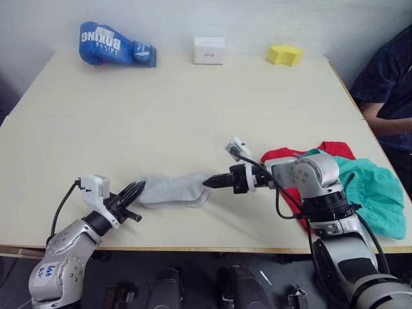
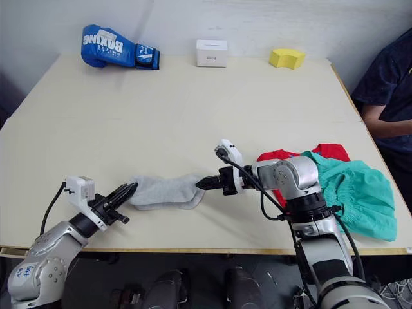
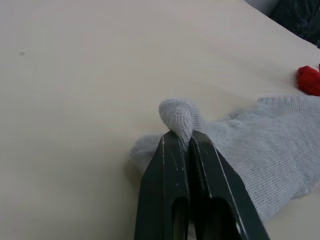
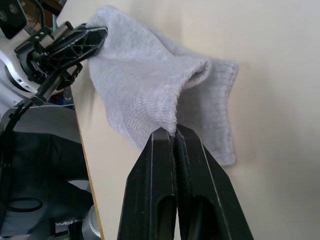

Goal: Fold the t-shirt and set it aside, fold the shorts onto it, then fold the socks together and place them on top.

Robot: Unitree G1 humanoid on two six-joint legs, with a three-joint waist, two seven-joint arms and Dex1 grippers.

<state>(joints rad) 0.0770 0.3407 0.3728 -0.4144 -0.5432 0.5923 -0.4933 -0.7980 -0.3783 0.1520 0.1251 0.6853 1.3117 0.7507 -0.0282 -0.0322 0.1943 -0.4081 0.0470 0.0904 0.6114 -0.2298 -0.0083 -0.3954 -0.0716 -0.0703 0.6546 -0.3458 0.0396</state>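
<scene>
Grey socks [image 1: 172,189]: on surface [image 1: 193,116], pinched at opposite ends by left hand [image 1: 138,190] and right hand [image 1: 208,183]. Teal shorts [image 1: 373,193] atop red t-shirt [image 1: 283,154], right.

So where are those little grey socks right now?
The socks lie near the front edge of the table, stretched between the left gripper and the right gripper, each pinching one end. The folded t-shirt and shorts sit to their right.

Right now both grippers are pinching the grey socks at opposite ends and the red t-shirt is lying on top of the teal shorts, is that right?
Not quite: the shorts lie on top of the t-shirt, as the right eye view shows. Both grippers, left and right, do pinch the socks at opposite ends.
</scene>
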